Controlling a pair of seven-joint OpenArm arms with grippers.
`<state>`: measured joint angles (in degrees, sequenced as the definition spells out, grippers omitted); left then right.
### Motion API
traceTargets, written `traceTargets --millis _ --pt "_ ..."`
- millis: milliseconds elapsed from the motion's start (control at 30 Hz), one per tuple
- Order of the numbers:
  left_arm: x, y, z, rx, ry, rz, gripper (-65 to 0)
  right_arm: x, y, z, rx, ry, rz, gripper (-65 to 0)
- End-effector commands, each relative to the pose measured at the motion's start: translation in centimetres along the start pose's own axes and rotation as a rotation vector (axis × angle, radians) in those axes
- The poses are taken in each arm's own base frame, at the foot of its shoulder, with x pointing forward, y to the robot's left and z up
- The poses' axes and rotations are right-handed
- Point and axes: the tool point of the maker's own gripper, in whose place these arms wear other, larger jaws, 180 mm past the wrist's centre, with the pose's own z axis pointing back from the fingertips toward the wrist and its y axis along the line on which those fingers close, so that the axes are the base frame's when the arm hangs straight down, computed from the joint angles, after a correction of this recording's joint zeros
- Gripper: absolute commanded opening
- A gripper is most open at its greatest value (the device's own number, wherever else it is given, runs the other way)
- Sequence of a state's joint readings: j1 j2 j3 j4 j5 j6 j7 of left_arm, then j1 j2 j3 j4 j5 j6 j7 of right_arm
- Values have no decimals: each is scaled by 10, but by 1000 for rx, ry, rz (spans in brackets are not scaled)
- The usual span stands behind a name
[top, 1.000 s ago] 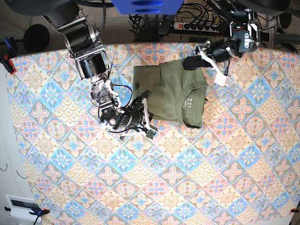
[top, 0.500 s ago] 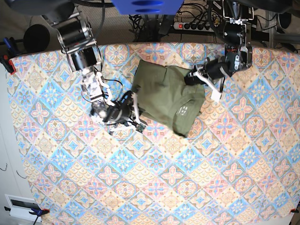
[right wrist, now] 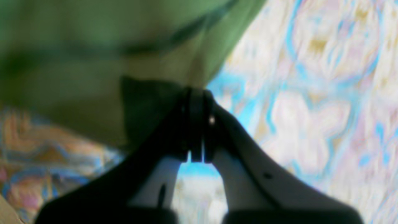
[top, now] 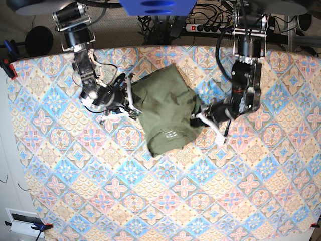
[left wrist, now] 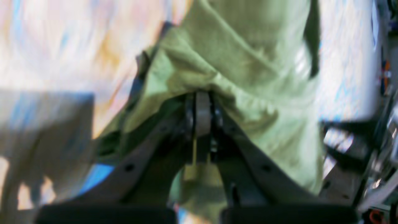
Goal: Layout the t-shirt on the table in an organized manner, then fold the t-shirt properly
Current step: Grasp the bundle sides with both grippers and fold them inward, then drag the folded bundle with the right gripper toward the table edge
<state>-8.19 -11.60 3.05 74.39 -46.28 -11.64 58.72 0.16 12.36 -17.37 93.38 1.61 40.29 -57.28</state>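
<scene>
The olive-green t-shirt [top: 165, 108] lies bunched and partly folded on the patterned table [top: 200, 201], just behind its middle, with the pale neck label facing the front edge. My left gripper [top: 196, 119] is shut on the shirt's right edge. In the left wrist view its fingertips [left wrist: 202, 99] pinch a fold of the green cloth [left wrist: 239, 62]. My right gripper [top: 131, 98] is shut on the shirt's left edge. The right wrist view shows the closed gripper [right wrist: 196, 96] against the shirt's hem [right wrist: 93, 49]. Both wrist views are blurred.
A power strip [top: 210, 27] and cables lie behind the table's far edge. A red clamp [top: 9, 68] grips the left edge, and a white box [top: 22, 221] sits off the front left corner. Both arms reach in from the far side.
Both grippers have kept hold while the shirt turned and shifted toward the front. The left gripper came down from the far right; the right gripper moved back and left.
</scene>
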Motion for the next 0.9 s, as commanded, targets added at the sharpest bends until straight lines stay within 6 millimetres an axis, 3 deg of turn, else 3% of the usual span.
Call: traceTargets --millis 0,100,200,367,433,600,667,867 --pt "16 -14 -6 -33 -29 -20 -650 8 -24 14 -72 -33 -6 -650" --pt "23 -29 -25 -60 -40 -19 -650 6 -43 39 -156 -50 -39 -650" --pt "34 -47 -40 -90 -66 -23 -650 15 -45 58 -204 -91 -25 -650" --pt "51 -73 -49 -142 -116 -19 -650 12 -19 64 -179 -110 -21 -650" --pt "59 -76 -48 -149 -130 -23 -650 25 -11 63 -166 -146 -39 -650" --pt "83 -46 -28 -115 -223 72 -650 69 19 60 -75 -288 -110 -650" --pt "91 -21 -3 -77 -297 109 -650 89 31 61 -28 -358 -159 -650" --pt "85 19 48 10 -385 98 -650 138 59 63 56 -479 -222 -650"
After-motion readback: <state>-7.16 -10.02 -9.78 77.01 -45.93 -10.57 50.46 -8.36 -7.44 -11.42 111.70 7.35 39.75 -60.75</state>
